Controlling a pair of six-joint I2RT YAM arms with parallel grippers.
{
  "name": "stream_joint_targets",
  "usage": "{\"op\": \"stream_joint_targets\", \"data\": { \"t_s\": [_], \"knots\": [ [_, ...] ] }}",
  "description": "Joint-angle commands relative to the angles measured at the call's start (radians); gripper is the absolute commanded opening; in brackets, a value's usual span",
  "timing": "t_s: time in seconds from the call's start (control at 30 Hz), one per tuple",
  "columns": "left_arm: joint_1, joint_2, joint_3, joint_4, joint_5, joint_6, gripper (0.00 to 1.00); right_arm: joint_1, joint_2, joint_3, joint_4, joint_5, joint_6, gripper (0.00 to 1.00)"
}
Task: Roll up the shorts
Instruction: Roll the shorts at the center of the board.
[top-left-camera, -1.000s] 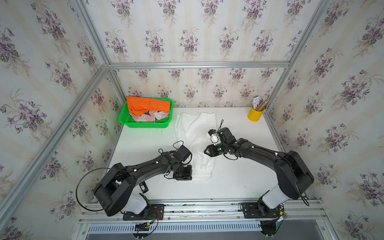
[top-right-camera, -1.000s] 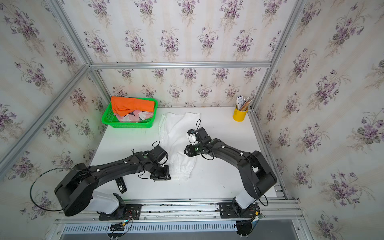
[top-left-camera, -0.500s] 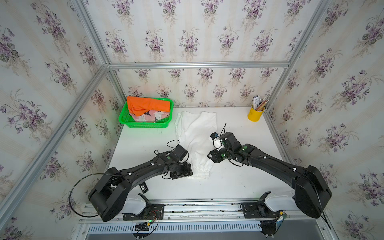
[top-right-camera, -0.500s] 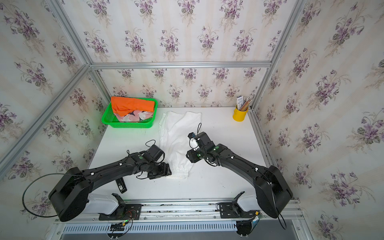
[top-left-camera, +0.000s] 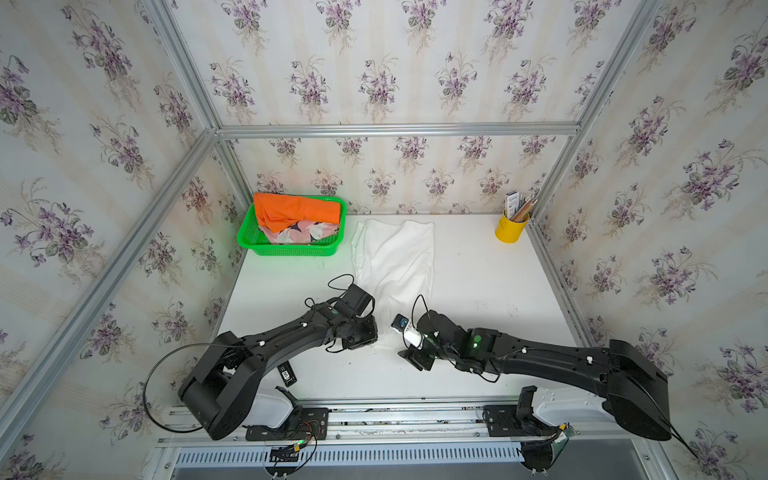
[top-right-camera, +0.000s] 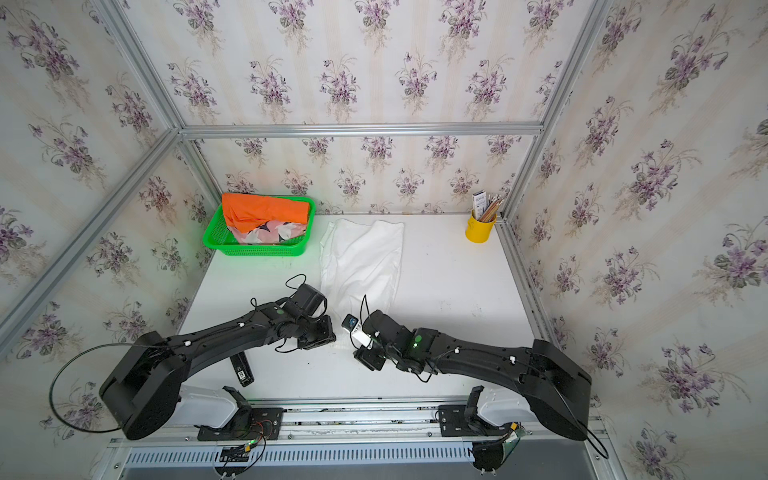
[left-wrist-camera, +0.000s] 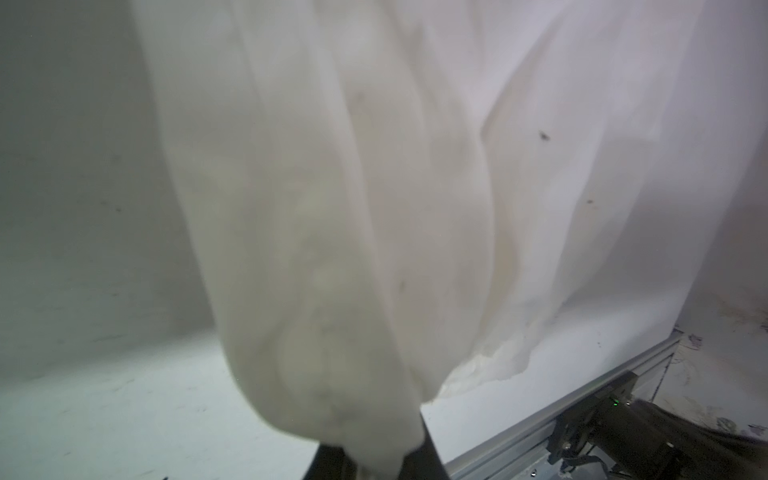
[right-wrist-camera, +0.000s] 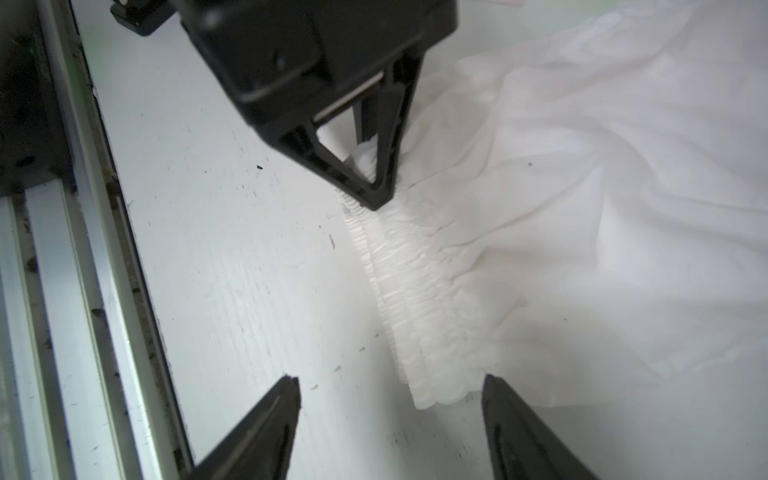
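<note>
The white shorts (top-left-camera: 394, 259) lie flat lengthwise down the middle of the table (top-left-camera: 478, 291), legs toward the back edge and gathered elastic waistband toward the front edge, not yet rolled. The left fingers (right-wrist-camera: 330, 168) are clenched on one end of that waistband, w/ cloth bunched btwn them. The right fingers (right-wrist-camera: 264, 426) are spread wide, tips still above the table, straddling the other end of the band but grasping nothing. Risks from here: if the right fingers close too shallow they prob. catch only the top layer, or miss the band altogether, since its end sits just inside one tip. If the left side pulls or turns alone, the band likely skews and the roll comes out cone-shaped. The fabric looks thin and slack, so a loose start could unwind. Once lowered, the tips may also scrape or jam on the table. The table is white, scuffed and speckled, poor contrast w/ white cloth. At the back left corner a green basket (top-left-camera: 249, 241) holds the orange shorts (top-left-camera: 291, 210) over the pink printed shorts (top-left-camera: 305, 232), so two more are left to do. A yellow cup (top-left-camera: 509, 232) of pencils stands at the back right corner. A small black device (top-left-camera: 286, 373) lies near the front edge. Floral-papered walls on an aluminium frame close in three sides.
</note>
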Motion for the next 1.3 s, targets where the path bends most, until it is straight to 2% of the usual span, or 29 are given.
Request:
{"op": "stream_joint_targets", "data": {
  "t_s": [0.0, 0.13, 0.27, 0.63, 0.77, 0.87, 1.03, 1.13, 1.2, 1.27],
  "knots": [
    [0.028, -0.037, -0.013, 0.035, 0.073, -0.048, 0.14, 0.057, 0.079, 0.008, 0.171, 0.173, -0.11, 0.87],
    [0.045, -0.065, -0.011, 0.042, 0.11, -0.074, 0.14, 0.114, 0.132, -0.054, 0.415, 0.253, -0.202, 0.89],
    [0.055, -0.073, -0.01, 0.05, 0.143, -0.092, 0.14, 0.127, 0.207, -0.118, 0.681, 0.337, -0.288, 1.0],
    [0.071, -0.114, -0.022, 0.051, 0.171, -0.119, 0.14, 0.137, 0.472, -0.169, 1.181, 0.535, -0.583, 1.0],
    [0.079, -0.141, -0.036, 0.035, 0.165, -0.122, 0.14, 0.135, 0.577, -0.191, 1.43, 0.629, -0.733, 1.0],
    [0.088, -0.15, -0.046, 0.027, 0.166, -0.119, 0.14, 0.135, 0.572, -0.226, 1.475, 0.648, -0.772, 0.98],
    [0.103, -0.148, -0.049, 0.014, 0.163, -0.107, 0.15, 0.146, 0.504, -0.257, 1.404, 0.679, -0.74, 0.84],
    [0.114, -0.142, -0.048, 0.02, 0.17, -0.105, 0.15, 0.163, 0.467, -0.282, 1.346, 0.674, -0.716, 0.7],
    [0.118, -0.134, -0.042, 0.016, 0.174, -0.101, 0.15, 0.181, 0.445, -0.282, 1.29, 0.676, -0.704, 0.58],
    [0.12, -0.131, -0.04, 0.016, 0.178, -0.101, 0.15, 0.189, 0.429, -0.285, 1.25, 0.667, -0.679, 0.37]
  ]
}}
